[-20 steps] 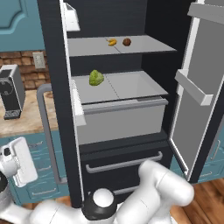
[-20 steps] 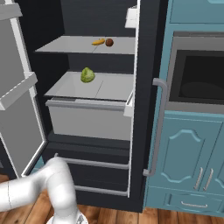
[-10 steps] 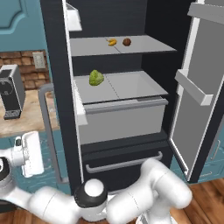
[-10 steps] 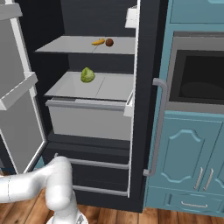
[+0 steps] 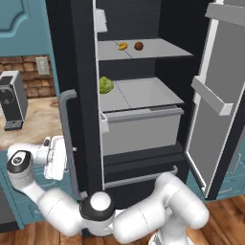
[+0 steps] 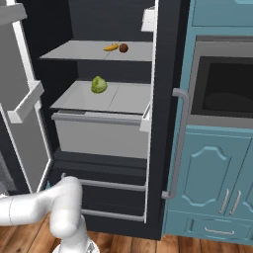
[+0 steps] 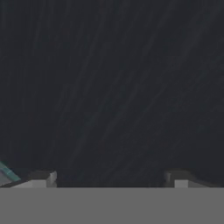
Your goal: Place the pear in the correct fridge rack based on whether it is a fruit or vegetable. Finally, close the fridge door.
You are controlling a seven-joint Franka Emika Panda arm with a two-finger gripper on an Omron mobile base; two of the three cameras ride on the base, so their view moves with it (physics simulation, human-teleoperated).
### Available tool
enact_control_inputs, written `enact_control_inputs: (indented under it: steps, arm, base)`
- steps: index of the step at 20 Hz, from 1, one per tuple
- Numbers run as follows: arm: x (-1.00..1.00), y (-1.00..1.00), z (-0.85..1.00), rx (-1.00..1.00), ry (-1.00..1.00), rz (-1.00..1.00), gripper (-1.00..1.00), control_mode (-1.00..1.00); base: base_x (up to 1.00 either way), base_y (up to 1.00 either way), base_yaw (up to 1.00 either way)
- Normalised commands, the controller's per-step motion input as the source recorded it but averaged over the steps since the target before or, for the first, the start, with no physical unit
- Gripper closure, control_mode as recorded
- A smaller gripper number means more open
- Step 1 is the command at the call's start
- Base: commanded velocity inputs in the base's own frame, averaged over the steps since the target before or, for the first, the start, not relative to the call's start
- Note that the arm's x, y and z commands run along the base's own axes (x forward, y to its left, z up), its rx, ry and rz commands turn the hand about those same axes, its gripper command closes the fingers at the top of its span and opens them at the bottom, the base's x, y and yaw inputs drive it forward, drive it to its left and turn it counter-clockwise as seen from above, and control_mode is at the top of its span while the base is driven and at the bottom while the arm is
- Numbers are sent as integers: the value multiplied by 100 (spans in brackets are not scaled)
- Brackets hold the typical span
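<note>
The pear lies on the upper fridge rack, just beside a yellow banana. My gripper is low at the left, outside the fridge, against the outer face of the dark left fridge door near its grey handle. In the hand view my gripper is open. Its two fingertips stand wide apart with nothing between them, very close to the dark door face. The right fridge door stands wide open.
A green leafy vegetable sits on the lower slab above the grey drawer. A grey coffee machine stands on the counter at the left. Teal cabinets and an oven flank the fridge.
The arm has swung the hand up and to the right, from beside the counter to the left door's handle. The pear, banana and vegetable have not moved.
</note>
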Motion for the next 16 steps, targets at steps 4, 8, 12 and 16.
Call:
enact_control_inputs:
  steps: [4, 8, 12, 16]
  arm:
    - [52, -100, 0, 1, -3, -1, -100, -100]
    - [44, -100, 0, 3, -9, 2, -100, -100]
    - [55, -97, 0, 3, -10, 9, -100, -100]
    - [64, -71, 0, 3, -12, 21, -100, -100]
  base:
    - [0, 0, 0]
    - [0, 0, 0]
    - [0, 0, 0]
    - [0, 0, 0]
